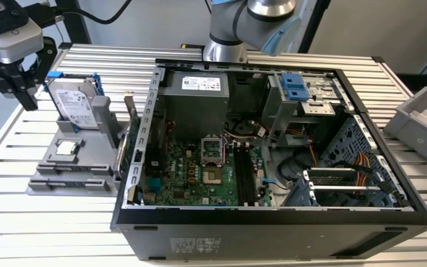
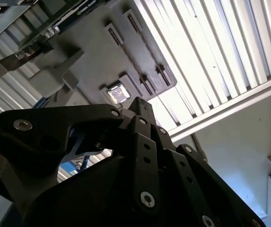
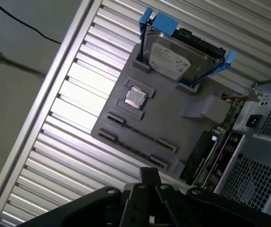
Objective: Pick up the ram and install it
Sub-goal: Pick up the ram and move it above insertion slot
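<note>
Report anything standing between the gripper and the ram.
Nothing visible does. The gripper hangs near the gray holder. What seems to be the ram, a thin dark strip in the holder's slot, lies uncovered in the first wrist view.

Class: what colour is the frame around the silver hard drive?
Blue; the frame shows best in the first wrist view.

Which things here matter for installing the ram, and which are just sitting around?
For the job: gripper, open computer case, long black memory slots on its motherboard. The ram itself I cannot pick out for sure.

Just lying about: hard drive in blue frame, processor chip, green card with bracket, gray bin.
</note>
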You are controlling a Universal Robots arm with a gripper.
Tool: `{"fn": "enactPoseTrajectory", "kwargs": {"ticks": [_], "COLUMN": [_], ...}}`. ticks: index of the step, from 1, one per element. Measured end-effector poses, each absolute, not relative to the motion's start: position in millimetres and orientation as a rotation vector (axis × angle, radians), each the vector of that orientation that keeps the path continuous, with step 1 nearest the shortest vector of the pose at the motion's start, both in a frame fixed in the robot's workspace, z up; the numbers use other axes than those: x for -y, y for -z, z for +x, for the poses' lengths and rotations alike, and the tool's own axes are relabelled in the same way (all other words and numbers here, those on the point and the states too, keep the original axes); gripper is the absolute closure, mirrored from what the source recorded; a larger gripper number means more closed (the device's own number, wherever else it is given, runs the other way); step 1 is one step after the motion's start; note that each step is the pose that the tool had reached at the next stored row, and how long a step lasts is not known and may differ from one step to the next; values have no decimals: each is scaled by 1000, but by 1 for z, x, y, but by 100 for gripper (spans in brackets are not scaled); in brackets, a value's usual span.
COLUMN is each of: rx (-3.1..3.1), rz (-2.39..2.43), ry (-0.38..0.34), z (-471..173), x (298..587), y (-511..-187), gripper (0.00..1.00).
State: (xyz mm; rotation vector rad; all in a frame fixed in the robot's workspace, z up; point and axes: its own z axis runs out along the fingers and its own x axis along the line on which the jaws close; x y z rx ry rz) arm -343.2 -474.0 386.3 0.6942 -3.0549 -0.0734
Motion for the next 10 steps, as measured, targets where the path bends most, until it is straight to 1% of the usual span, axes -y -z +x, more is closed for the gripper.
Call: {"fn": "enactPoseTrajectory", "kwargs": {"ticks": [10], "rx": [3033], "rz": [779], "ry": [70], "z": [-343], "x": [474], "y": [-387], "gripper": [100]}}
